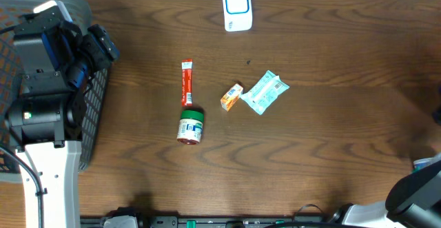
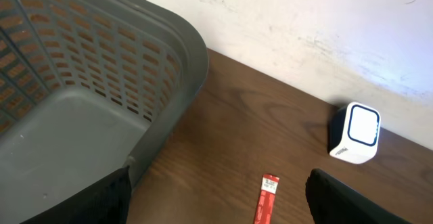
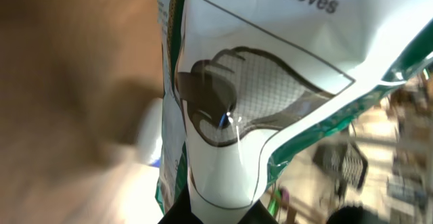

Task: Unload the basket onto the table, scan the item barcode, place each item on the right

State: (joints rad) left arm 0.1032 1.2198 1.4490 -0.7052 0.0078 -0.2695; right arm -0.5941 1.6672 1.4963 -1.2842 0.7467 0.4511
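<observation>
The right fingers (image 3: pixel 252 217) are pinched tight on the lower edge of a white-and-green gloves packet (image 3: pixel 230 109), which rises straight in front of the wrist camera, probably so that a printed face can be turned to the scanner (image 1: pixel 236 7) at the table's (image 1: pixel 331 138) far edge, well apart from that arm. The left fingers (image 2: pixel 101 200) hang spread wide and empty above the grey basket (image 2: pixel 162 41). A red sachet (image 1: pixel 186 83), green-lidded jar (image 1: pixel 191 126), orange packet (image 1: pixel 232 96) and pale pouch (image 1: pixel 265 92) lie mid-table, seemingly awaiting their turn.
</observation>
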